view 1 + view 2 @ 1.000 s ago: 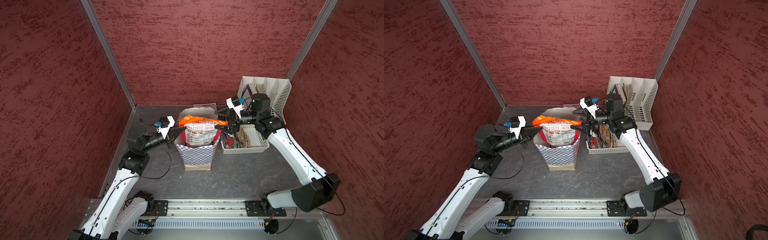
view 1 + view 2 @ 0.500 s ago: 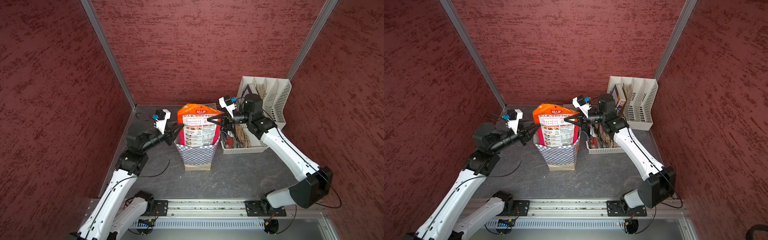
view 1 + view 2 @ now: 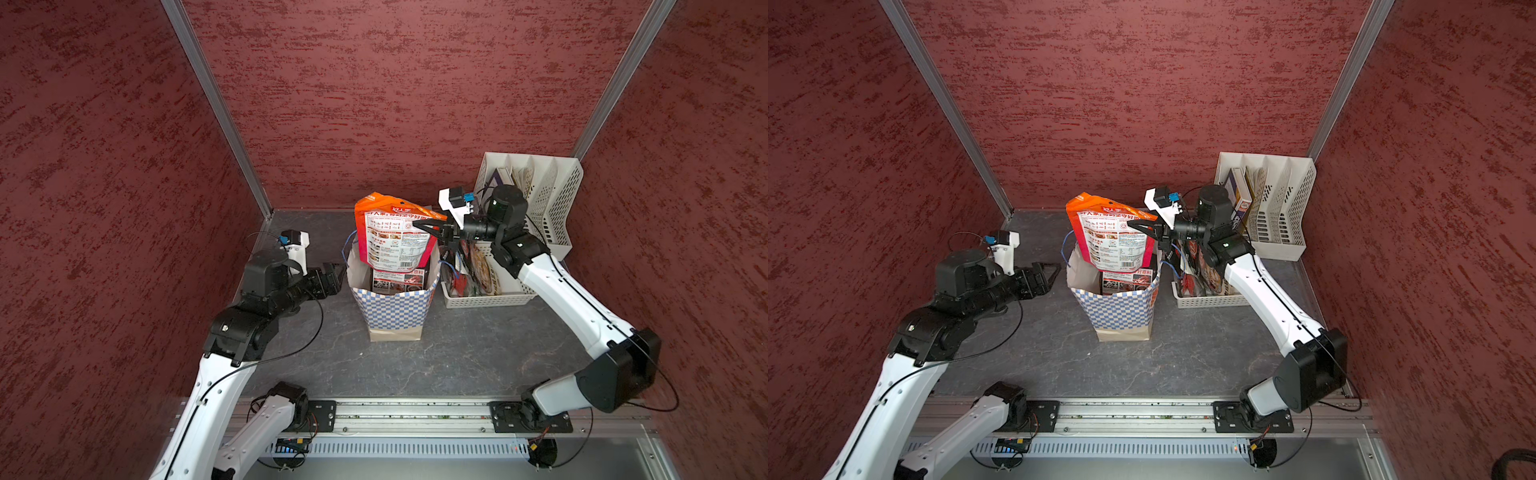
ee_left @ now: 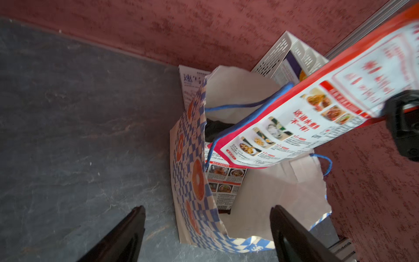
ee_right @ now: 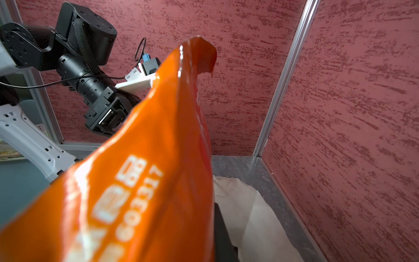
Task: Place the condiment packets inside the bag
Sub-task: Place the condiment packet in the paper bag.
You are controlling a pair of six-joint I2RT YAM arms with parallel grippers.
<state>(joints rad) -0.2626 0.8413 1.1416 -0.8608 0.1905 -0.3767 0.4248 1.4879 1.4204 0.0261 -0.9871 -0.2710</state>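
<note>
The blue-and-white checkered bag (image 3: 395,307) (image 3: 1121,309) stands upright mid-table with its mouth open. An orange condiment packet (image 3: 390,237) (image 3: 1113,239) hangs upright over it, lower edge dipping into the mouth. My right gripper (image 3: 420,226) (image 3: 1134,224) is shut on the packet's right edge. In the right wrist view the glossy orange packet (image 5: 147,181) fills the frame beside one dark finger (image 5: 221,233). Another packet (image 3: 399,280) (image 4: 224,181) stands inside the bag (image 4: 195,181). My left gripper (image 3: 336,270) (image 3: 1052,272) (image 4: 207,226) is open just left of the bag, holding nothing.
A white perforated basket (image 3: 486,297) right of the bag holds more packets. A white file rack (image 3: 540,199) with books stands in the back right corner. A white booklet (image 4: 190,84) lies behind the bag. Red walls close three sides.
The left gripper opened, let go of the orange packet and drew back left. The right gripper shut on it, and the packet rose from slumping in the bag's mouth to hanging upright over the bag.
</note>
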